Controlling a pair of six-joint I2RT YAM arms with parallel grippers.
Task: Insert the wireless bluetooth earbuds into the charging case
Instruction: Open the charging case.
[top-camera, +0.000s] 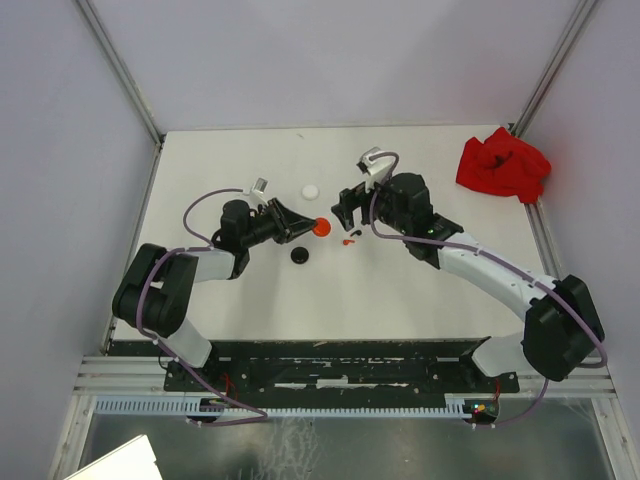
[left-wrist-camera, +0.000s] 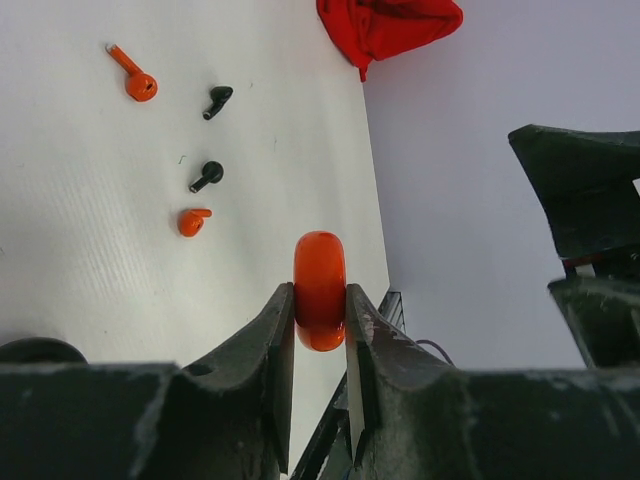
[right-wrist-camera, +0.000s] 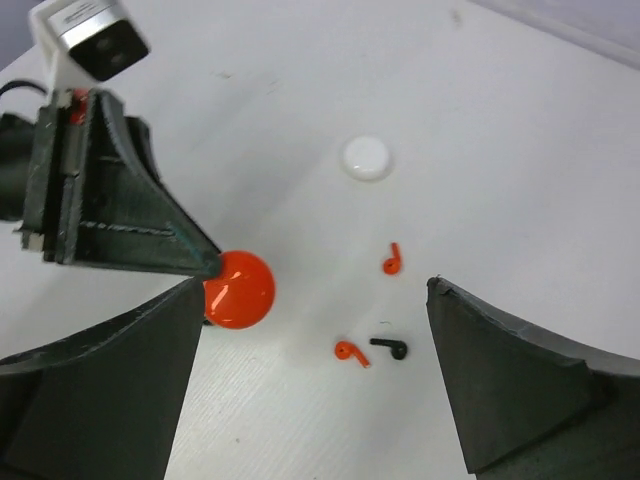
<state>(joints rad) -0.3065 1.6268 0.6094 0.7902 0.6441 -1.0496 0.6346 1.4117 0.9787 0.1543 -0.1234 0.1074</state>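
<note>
Firmly pinched red case, earbuds loose on the counter

A round red charging case (left-wrist-camera: 320, 275) is pinched on edge between the fingers of the left hand (left-wrist-camera: 320, 310). The right hand (top-camera: 347, 205) is spread wide and is poised near the case. Two red earbuds (left-wrist-camera: 135, 82) and two black earbuds (left-wrist-camera: 207, 175) are scattered on the white counter (left-wrist-camera: 80, 270), outside any case. A white case (top-camera: 310, 190) and a black case (top-camera: 300, 255) are seen nearby. A red cloth (top-camera: 503, 165) is bunched at the far right corner.
</note>
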